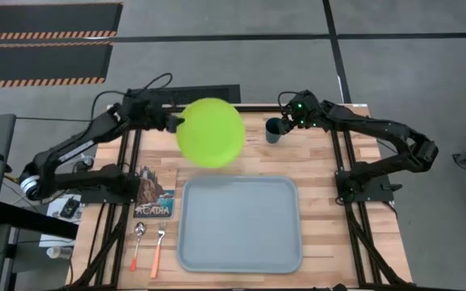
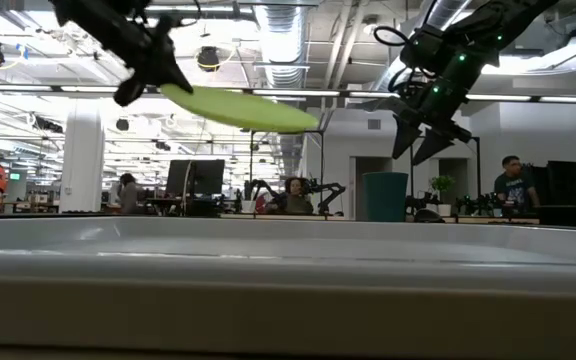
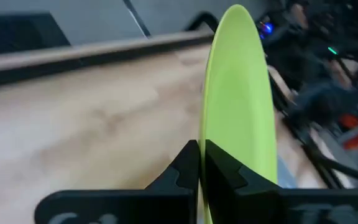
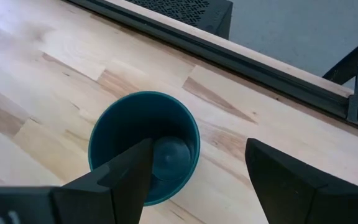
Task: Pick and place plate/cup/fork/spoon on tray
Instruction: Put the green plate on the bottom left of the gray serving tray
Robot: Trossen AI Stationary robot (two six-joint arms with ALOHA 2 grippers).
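The left gripper was clamped on the rim of the plate, its two dark fingers pinched together over the lime-green edge. The plate hung in the air above the far half of the table, clear of the wood — the low view showed it tilted, the gripped side higher and the free side dipping toward the middle of the table. From above, it sat just beyond the far edge of the tray and a little to that tray's left.

The right gripper was poised over the cup with its fingers spread wide; in the right wrist view one finger crossed in front of the cup's rim while the other stood off to the side over bare wood. In the low view the fingertips hung above the cup's rim without touching it. The cup stood upright on the table near the far edge, to the right of the plate and well apart from the tray.

The tray lay flat on the near half of the table. Just beside its left edge lay the fork and, farther left, the spoon — both with orange handles pointing toward the near edge. An ACADIA card lay beyond them.
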